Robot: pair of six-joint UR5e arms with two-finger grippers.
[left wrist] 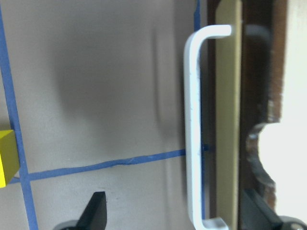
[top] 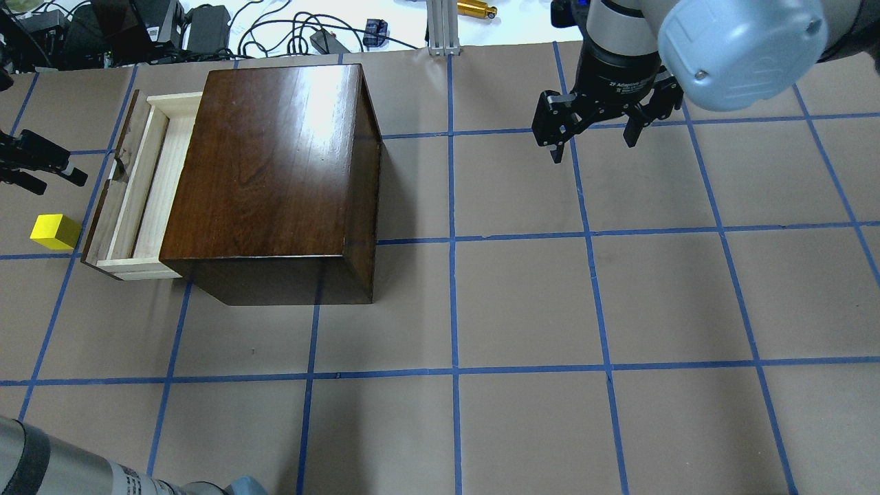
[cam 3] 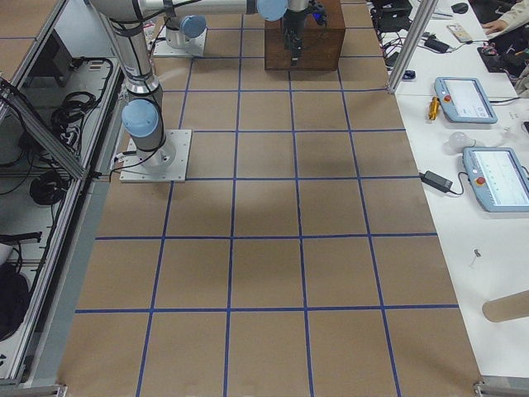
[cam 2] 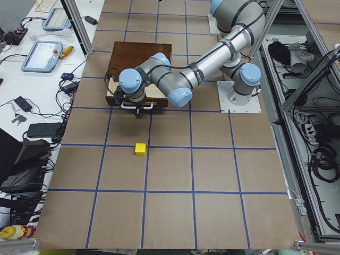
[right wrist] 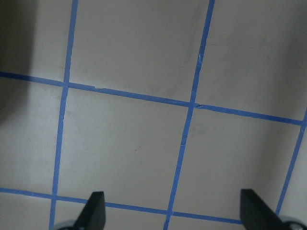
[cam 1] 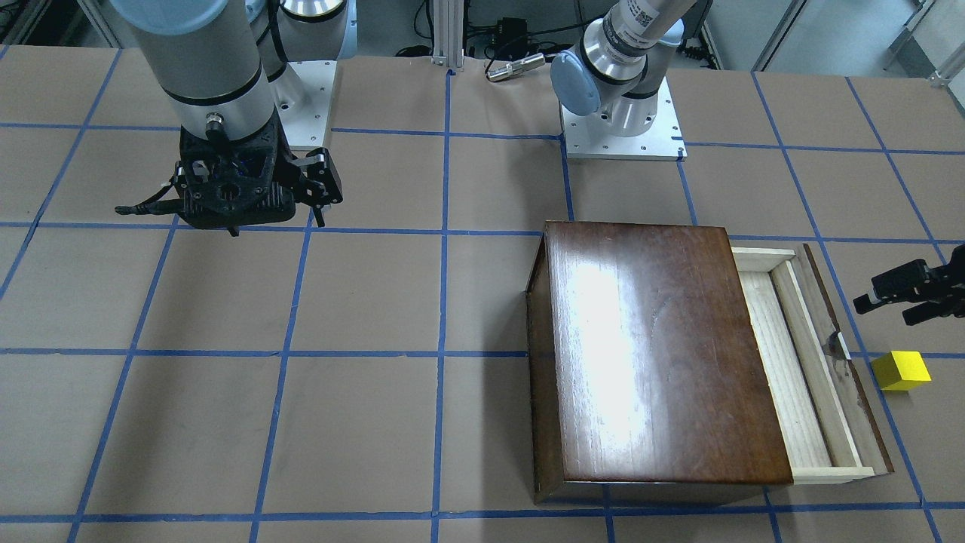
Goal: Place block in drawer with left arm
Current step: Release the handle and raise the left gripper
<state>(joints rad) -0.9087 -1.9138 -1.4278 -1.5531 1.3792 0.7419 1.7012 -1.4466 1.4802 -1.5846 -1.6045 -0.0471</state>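
Note:
The yellow block [cam 1: 901,369] lies on the table just outside the drawer's dark front panel; it also shows in the overhead view [top: 55,232] and at the left edge of the left wrist view [left wrist: 7,158]. The drawer [cam 1: 784,377] is pulled out of the dark-brown box [cam 1: 656,347], its pale tray bare [top: 148,185]. My left gripper [cam 1: 883,311] is open and empty, just outside the drawer front and a short way from the block [top: 62,182]. In the left wrist view the white handle [left wrist: 192,129] lies between its fingertips [left wrist: 96,211]. My right gripper [top: 595,130] is open and empty, far from the box.
The table is brown paper with a blue tape grid. Both arm bases [cam 1: 622,139] stand at the robot's edge. Cables and power bricks [top: 206,27] lie beyond the table's far edge. The right wrist view shows only bare table [right wrist: 144,120].

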